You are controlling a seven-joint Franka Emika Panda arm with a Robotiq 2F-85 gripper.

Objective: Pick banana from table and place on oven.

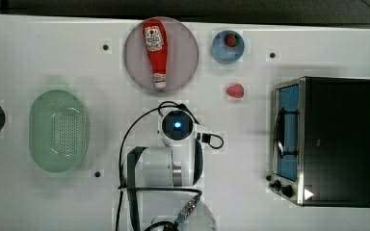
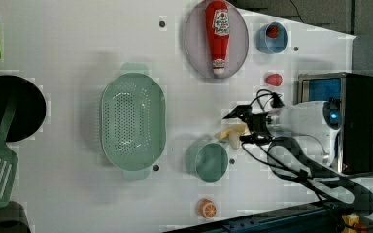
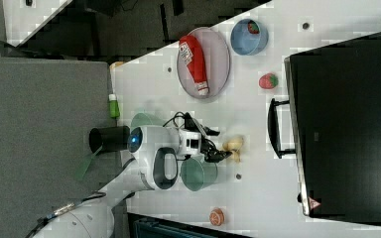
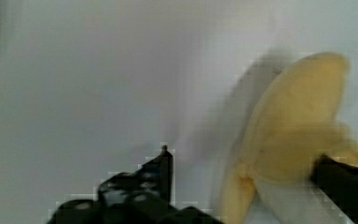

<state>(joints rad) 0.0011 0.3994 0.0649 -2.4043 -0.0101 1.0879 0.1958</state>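
The gripper (image 4: 242,186) hangs spread wide over the banana (image 4: 298,140), which lies on the table (image 2: 68,204) at center-right of the left view, just above a green cup (image 2: 207,161). One finger (image 4: 345,184) overlaps a peel lobe; closing off-center could pinch only that lobe and drop it.

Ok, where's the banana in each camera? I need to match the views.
Top view: hidden beneath the arm.
Left view: the banana lies centre-right, just above the teal cup.
Right view: mid-frame, up and right of that cup.
Wrist view: large, by the open fingers, one of them overlapping it.
Shared landmark: the loose strawberry on the table near the oven.
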